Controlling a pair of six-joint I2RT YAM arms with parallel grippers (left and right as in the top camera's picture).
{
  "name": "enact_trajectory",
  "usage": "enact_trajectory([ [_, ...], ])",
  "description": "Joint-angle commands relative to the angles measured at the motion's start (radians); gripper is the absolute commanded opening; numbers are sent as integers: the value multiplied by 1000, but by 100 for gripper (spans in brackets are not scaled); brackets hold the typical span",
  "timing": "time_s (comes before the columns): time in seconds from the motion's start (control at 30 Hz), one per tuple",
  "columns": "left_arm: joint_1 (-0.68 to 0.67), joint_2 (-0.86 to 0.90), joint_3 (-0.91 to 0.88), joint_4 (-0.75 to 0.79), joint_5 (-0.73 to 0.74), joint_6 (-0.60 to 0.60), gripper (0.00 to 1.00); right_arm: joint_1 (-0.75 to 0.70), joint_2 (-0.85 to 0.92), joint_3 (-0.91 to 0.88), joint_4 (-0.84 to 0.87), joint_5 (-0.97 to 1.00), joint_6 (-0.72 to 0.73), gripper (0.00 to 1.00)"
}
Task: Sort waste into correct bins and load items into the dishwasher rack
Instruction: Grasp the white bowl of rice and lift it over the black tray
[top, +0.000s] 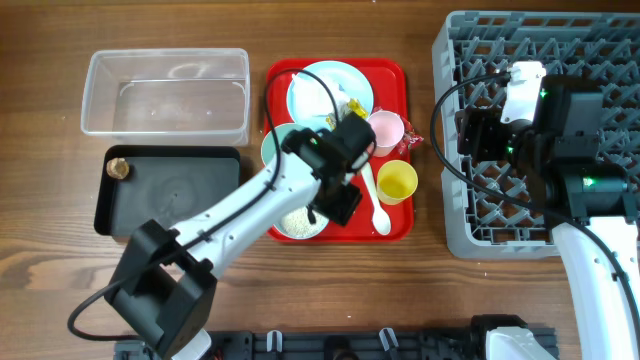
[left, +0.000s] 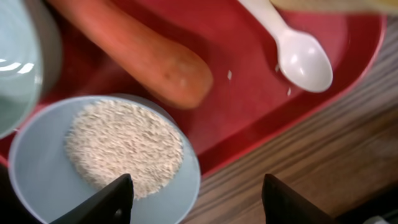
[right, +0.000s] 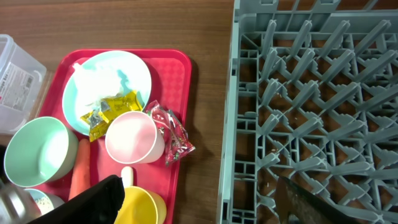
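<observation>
My left gripper (left: 196, 202) is open and empty, low over the front of the red tray (left: 249, 112). One finger is over the pale blue bowl of white rice (left: 106, 155), the other over bare table. The orange carrot (left: 137, 53) lies just beyond the bowl, and the white spoon (left: 301, 56) is to its right. Overhead, this gripper (top: 340, 205) hides the carrot. My right gripper (right: 202, 202) is open and empty over the left edge of the grey rack (right: 311, 93). The plate (right: 109, 87) holds tissue (right: 99, 78) and a yellow wrapper (right: 112, 109).
The clear tub (top: 165, 95) stands at the back left. The black tray (top: 165, 190) in front of it holds a brown lump (top: 118, 168). On the red tray are an empty green bowl (right: 37, 152), a pink cup (right: 130, 137), a yellow cup (right: 146, 205) and a red wrapper (right: 171, 134).
</observation>
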Motion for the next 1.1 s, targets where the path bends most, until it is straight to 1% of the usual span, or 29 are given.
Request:
enact_trajectory([
  [0.0,-34,33,-51,24,22,55,65,0,8,13,-3,6,12,81],
  [0.07,-32,70,-87,58,4,54,53,0,8,13,-9,7,11,81],
  [0.13,-32,99,-100,68,-1,54,46,-1,8,13,-13,7,11,81],
  [0.17,-32,110,-103,74,-7,54,40,-1,8,13,-13,7,11,81],
  [0.23,-32,139,-104,78,-37,53,32,-1,8,13,-13,7,11,81],
  [0.27,-32,147,-104,81,-48,46,24,-1,8,12,-13,7,11,81],
  [0.33,-32,148,-104,81,-102,-5,4,-1,8,12,-11,7,11,81],
  [0.4,-32,144,-99,76,-126,-26,4,-1,8,12,-11,7,12,81],
  [0.5,-30,106,-24,2,-126,-34,4,-1,8,12,-10,7,11,81],
  [0.6,16,-5,116,-90,-129,-106,4,-1,8,12,-7,11,11,81],
  [0.67,69,-69,127,-96,-112,-167,4,-1,8,12,-8,11,11,81],
  [0.7,135,-124,127,-104,-65,-204,4,-1,8,12,-6,11,11,81],
  [0.73,190,-156,127,-111,-26,-213,4,-1,8,12,-3,11,11,81],
  [0.8,406,-237,127,-151,87,-212,4,-1,8,12,-1,11,11,81],
  [0.9,620,-247,115,-216,115,-197,4,-1,8,12,-1,11,11,81],
  [0.93,713,-247,72,-218,174,-148,4,-1,8,12,-1,11,11,81],
  [1.0,857,-247,-22,-194,319,-59,4,-1,8,12,-1,11,11,81],
  [1.07,1009,-247,-141,-108,536,58,4,-1,8,11,-1,11,11,81],
])
